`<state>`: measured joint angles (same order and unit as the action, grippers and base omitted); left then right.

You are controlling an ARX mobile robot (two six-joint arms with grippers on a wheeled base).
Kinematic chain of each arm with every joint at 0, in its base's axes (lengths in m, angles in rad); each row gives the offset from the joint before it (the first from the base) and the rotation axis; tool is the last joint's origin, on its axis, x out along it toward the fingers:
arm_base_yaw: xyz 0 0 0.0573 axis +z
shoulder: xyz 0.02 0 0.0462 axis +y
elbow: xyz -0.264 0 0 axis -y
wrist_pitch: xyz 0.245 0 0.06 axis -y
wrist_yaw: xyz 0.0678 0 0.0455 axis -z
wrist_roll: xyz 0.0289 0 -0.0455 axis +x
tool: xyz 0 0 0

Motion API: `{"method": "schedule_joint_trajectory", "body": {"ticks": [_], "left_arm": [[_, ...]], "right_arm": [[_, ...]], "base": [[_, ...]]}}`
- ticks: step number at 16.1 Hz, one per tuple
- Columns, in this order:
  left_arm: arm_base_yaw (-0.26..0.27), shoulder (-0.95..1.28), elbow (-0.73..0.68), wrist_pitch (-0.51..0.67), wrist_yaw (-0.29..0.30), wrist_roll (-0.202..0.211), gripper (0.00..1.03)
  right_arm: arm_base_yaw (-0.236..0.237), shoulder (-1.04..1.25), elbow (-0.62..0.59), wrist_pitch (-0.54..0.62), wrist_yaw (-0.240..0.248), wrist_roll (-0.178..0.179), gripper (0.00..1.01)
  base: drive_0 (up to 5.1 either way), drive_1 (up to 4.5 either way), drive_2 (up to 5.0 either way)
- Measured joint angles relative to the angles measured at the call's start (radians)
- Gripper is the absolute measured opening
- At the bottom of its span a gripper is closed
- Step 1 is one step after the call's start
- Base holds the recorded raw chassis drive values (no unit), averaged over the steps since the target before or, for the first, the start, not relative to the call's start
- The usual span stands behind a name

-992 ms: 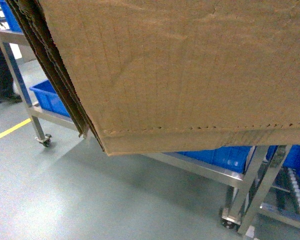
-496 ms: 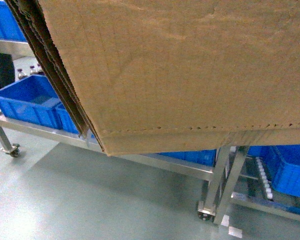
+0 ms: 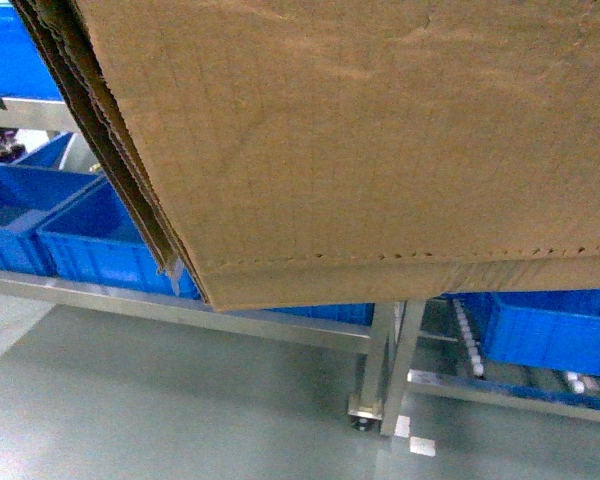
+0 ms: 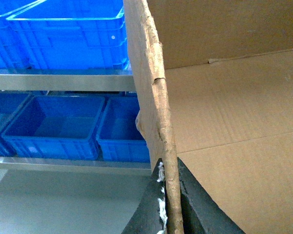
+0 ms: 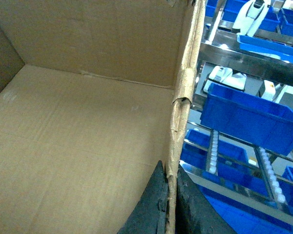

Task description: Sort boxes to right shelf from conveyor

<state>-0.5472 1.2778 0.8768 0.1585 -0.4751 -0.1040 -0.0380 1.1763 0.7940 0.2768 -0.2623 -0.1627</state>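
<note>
Grey-green floor (image 3: 160, 400) runs under a steel shelf (image 3: 280, 325) on castors, its tiers loaded with blue bins (image 3: 90, 245), and my carton (image 3: 380, 150) hangs in front of it, filling most of the head view. I hold the carton off the floor by its two opposite walls: my left pincer (image 4: 170, 204) is pinching the ragged left wall, one dark finger on either face of the cardboard, and my right pincer (image 5: 170, 204) is clamped the same way on the right wall. Gripping both sides keeps the big open carton from swinging as I carry it, I judge. Its inside is bare. On the right, roller tracks (image 5: 268, 170) show between more bins. No conveyor is in view, so I take this as the carrying stage toward the shelf.
</note>
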Motion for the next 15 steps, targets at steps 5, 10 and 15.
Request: {"method": "schedule_joint_trajectory", "body": {"ticks": [5,10,15], "left_arm": [[0.0,0.0,0.0,0.0,0.001,0.0,0.02],[0.003,0.0,0.0,-0.003,0.0,0.0,0.02],[0.002,-0.002,0.0,0.0,-0.001,0.0,0.02]], "right_arm": [[0.0,0.0,0.0,0.0,0.0,0.0,0.02],[0.006,0.0,0.0,-0.002,-0.001,0.0,0.02],[0.005,-0.003,0.0,0.001,0.0,0.0,0.02]], "base": [[-1.0,-1.01,-1.0],[0.0,-1.54,-0.1],[3.3,-4.8,1.2]]}}
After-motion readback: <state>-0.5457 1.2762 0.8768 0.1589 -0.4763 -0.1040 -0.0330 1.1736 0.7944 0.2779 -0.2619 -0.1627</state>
